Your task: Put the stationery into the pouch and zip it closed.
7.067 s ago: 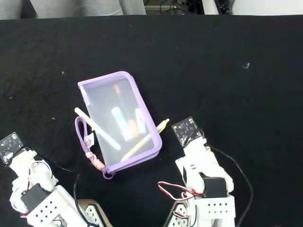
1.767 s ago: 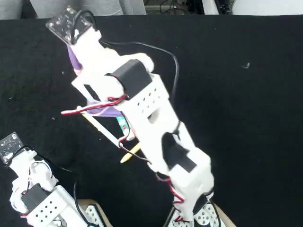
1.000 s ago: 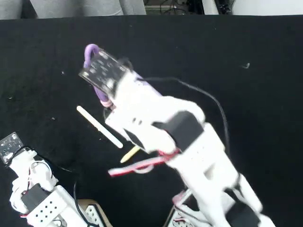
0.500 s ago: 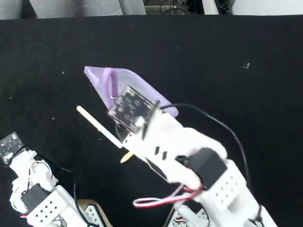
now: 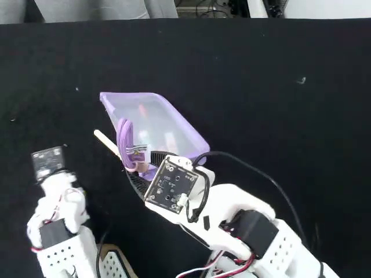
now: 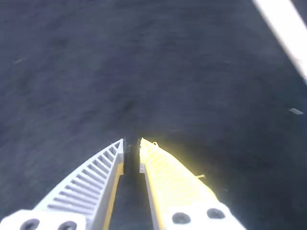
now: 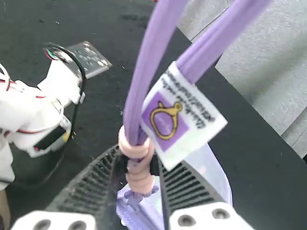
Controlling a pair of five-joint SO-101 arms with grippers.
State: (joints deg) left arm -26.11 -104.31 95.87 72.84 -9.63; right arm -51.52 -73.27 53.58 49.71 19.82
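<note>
The translucent purple-edged pouch [image 5: 156, 119] lies mid-table with several pens and markers showing through it. Its purple wrist strap [image 5: 124, 139] and pink cord run to my right gripper [image 5: 141, 169], which is shut on the pink cord [image 7: 137, 155] just below a white label tag [image 7: 181, 117]. The pouch [image 7: 213, 170] shows behind the black fingers. A white pen [image 5: 105, 141] lies on the cloth beside the pouch, partly hidden by the strap. My left gripper [image 6: 132, 143] is shut with nothing in it, above bare cloth, and the white pen [image 6: 283, 24] lies farther off.
The table [image 5: 278, 87] is covered in black cloth. The left arm [image 5: 55, 191] stands at the front left, and the right arm's body [image 5: 232, 220] covers the front middle. The left arm [image 7: 43, 110] appears beyond the right gripper.
The right arm has drawn back toward the table's front, pulling the strap and pouch along. The left arm has swung toward the pouch. The yellow pen is now hidden under the right arm.
</note>
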